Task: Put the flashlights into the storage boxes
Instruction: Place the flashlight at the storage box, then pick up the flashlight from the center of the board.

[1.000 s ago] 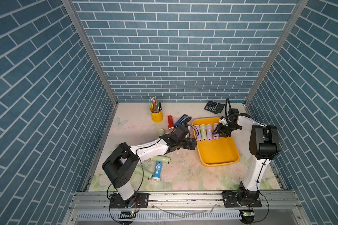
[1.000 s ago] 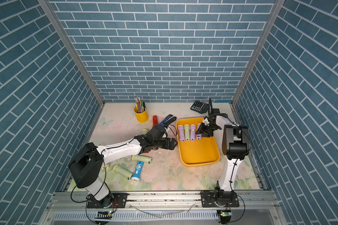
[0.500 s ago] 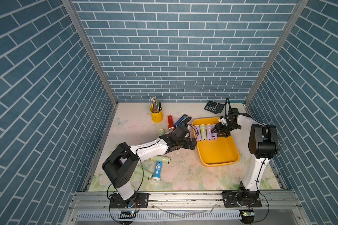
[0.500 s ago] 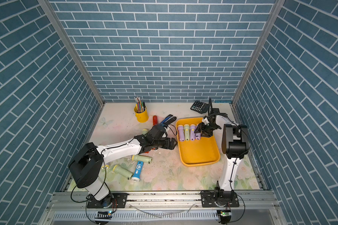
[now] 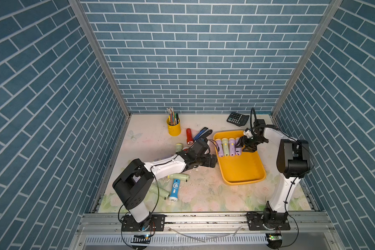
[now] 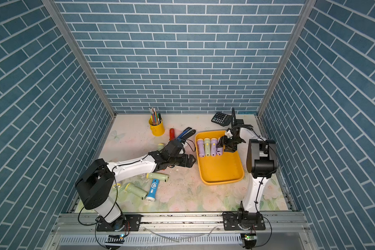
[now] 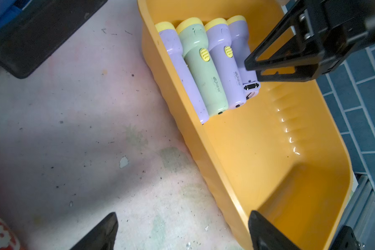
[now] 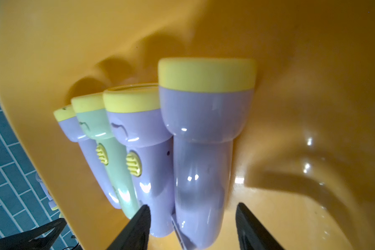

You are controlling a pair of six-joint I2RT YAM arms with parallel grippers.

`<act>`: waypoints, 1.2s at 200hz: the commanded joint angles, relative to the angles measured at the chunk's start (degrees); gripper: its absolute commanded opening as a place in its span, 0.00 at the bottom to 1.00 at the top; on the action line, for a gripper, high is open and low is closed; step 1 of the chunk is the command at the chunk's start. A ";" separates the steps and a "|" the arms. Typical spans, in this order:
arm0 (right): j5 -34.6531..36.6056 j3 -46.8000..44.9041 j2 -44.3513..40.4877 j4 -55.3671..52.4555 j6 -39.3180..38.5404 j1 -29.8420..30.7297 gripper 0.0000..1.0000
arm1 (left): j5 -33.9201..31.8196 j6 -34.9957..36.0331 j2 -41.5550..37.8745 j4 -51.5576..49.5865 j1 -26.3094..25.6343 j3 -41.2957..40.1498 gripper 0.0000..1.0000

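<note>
This is a robotics lab test cell, not a lived-in room. Three walls point(image 5: 193, 65) are flat panels printed with blue brick, joined at bare aluminium posts point(image 5: 100, 58). Two white and black robot arms are bolted by their bases point(image 5: 139, 223) to a metal rail point(image 5: 204, 218) along the front edge, with loose cables and a small lit circuit board point(image 5: 274, 238). The desk point(image 5: 204, 194) wears a scuffed floral print, and a pen cup point(image 5: 173, 127), calculator point(image 5: 237, 118) and stapler point(image 5: 201, 134) dress it as an office.

Bright, even light from above. Glints and soft shadows on the tray point(image 8: 307, 140). Blurred, stretched at wrist-view edges.
</note>
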 commanded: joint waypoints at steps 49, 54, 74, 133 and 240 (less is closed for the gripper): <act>5.76 -2.78 -14.55 -2.78 1.94 5.07 0.63 | -4.50 -0.84 -9.47 -4.16 0.20 -4.98 0.94; 6.31 -2.97 -15.41 -2.88 2.18 5.92 0.63 | -4.77 -0.88 -10.22 -4.51 0.27 -5.41 0.94; 9.68 -3.84 -18.41 -3.04 3.47 9.93 0.62 | -5.85 -0.83 -13.02 -6.75 0.54 -6.95 0.94; 11.87 -7.60 -22.28 3.39 10.13 23.47 0.59 | -7.48 -1.55 -20.73 -12.06 3.35 -12.54 0.95; 13.87 -7.66 -16.47 8.68 14.10 38.83 0.58 | -6.37 -2.66 -27.44 -17.33 9.33 -19.85 0.95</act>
